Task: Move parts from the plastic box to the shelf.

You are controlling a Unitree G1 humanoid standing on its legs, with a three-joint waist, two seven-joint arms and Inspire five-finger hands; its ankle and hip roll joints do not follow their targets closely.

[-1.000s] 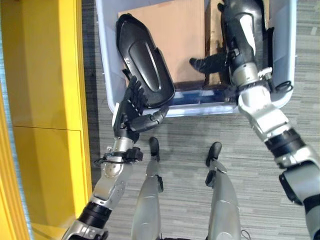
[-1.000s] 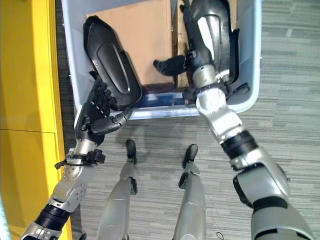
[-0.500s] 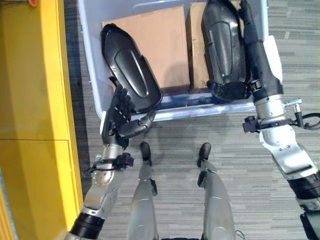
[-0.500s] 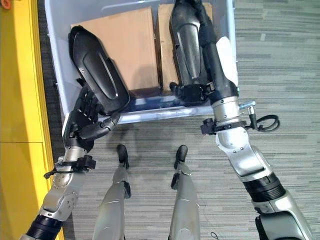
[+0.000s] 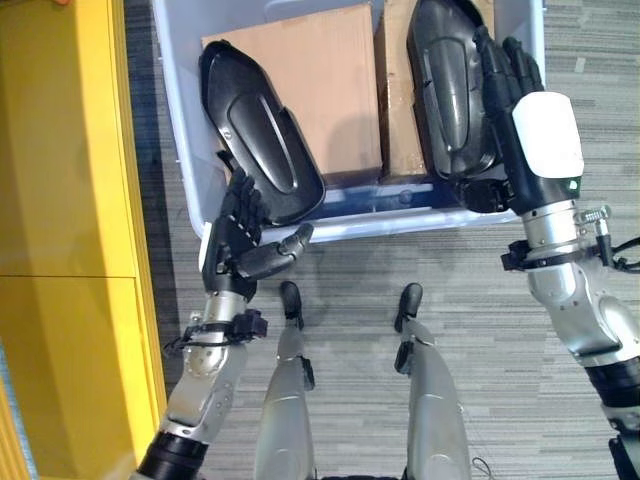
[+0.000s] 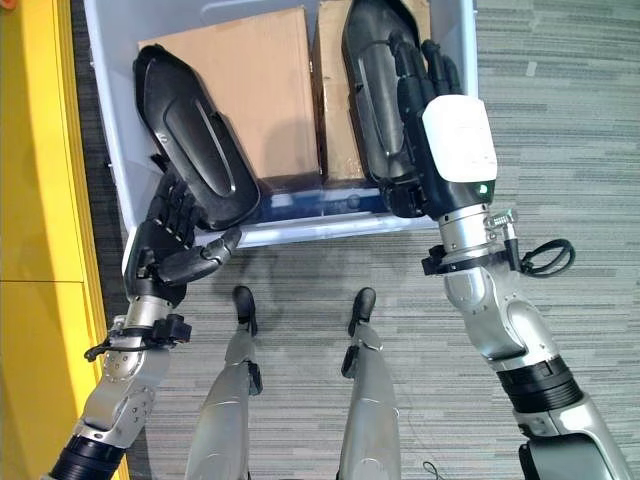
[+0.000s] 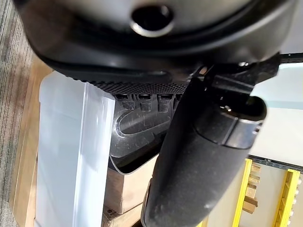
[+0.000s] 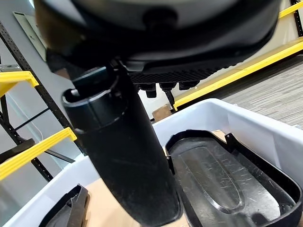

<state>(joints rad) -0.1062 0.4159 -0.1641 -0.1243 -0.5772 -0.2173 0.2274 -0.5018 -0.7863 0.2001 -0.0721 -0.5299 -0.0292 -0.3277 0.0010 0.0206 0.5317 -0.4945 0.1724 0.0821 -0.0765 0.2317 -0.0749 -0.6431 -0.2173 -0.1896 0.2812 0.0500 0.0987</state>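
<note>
we are seeing the left hand (image 5: pixel 237 240) reaching up under the near end of a black plastic part (image 5: pixel 258 132), its fingers spread straight against the underside and its thumb pointing out sideways below the rim, so it is open rather than clasping. the part is lying tilted over the near left corner of the plastic box (image 5: pixel 175 150). the right hand (image 6: pixel 440 135) is hovering above the outer side of a second black part (image 6: pixel 372 90), fingers straight and not touching it, open too; that part is standing at the box's right side. cardboard (image 5: pixel 320 90) is lining the box floor between them. a yellow shelf frame (image 5: pixel 60 200) is standing left of the box.
</note>
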